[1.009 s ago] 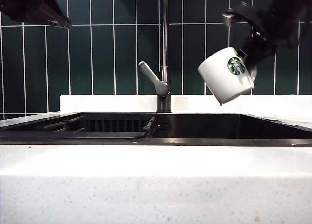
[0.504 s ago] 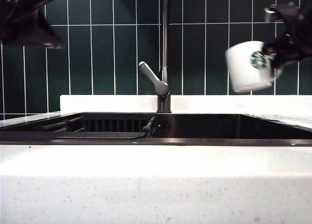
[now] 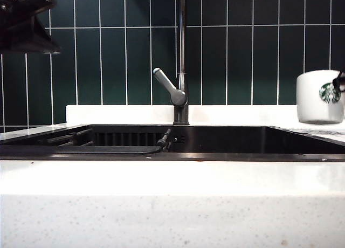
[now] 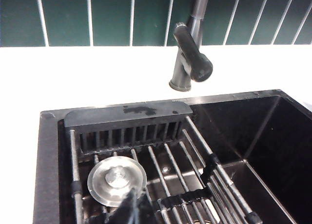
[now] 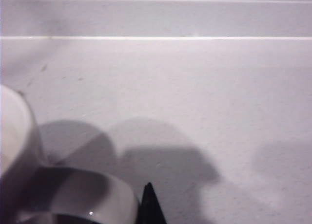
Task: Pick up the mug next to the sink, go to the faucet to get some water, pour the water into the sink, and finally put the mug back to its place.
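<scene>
Hovering my left gripper, jaws shut on nothing, over the dark black-rimmed sink | slim dark-grey metal faucet mid-frame | far right, my right gripper clamps the white ceramic siren-logo mug, upright just above the white speckled countertop | straight down sets it home.

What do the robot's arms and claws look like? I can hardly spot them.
Little shows. The left arm is a bulky, angular black block at the exterior view's upper left. Of the left claw, only dark, narrow tips show in its wrist view. The right claw appears as one thin, pointed black tip, plus a dark sliver at the exterior view's right edge. No markings or cables are readable.
</scene>
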`<state>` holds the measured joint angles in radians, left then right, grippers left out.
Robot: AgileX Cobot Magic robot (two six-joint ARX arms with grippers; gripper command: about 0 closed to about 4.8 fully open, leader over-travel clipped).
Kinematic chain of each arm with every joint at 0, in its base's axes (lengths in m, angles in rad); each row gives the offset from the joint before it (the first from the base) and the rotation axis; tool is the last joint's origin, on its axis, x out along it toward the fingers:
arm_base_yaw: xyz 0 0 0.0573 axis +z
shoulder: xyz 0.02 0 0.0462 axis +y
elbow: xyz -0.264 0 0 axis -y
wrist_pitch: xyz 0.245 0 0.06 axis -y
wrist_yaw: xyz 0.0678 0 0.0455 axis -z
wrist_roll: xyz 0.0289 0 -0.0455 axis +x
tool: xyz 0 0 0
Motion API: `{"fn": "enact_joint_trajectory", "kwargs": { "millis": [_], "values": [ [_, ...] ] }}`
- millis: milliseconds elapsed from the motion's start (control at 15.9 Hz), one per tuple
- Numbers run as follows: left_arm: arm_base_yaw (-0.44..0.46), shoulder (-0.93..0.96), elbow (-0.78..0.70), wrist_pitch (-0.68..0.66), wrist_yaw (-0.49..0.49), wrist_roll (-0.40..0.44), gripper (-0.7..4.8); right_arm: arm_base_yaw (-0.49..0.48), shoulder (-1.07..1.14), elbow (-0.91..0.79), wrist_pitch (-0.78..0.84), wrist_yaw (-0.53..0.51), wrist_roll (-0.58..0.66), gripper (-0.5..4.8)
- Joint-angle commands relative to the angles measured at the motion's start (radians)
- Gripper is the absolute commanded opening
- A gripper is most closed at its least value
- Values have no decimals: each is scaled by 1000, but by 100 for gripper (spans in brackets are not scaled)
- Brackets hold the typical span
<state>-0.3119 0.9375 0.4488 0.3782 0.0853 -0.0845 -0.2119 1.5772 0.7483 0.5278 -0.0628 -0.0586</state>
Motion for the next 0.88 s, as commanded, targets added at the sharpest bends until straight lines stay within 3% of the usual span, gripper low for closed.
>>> {"fn": "enact_joint_trajectory", "kwargs": {
  "millis": [63, 883],
  "values": [
    [-1, -4, 2, -11, -21, -6, -6, -2, -6, -21, 129, -3, 12, -1],
    [-1, -98, 4, -48, -22, -25, -6, -2, -6, -21, -2, -24, -28, 4]
  ]
}}
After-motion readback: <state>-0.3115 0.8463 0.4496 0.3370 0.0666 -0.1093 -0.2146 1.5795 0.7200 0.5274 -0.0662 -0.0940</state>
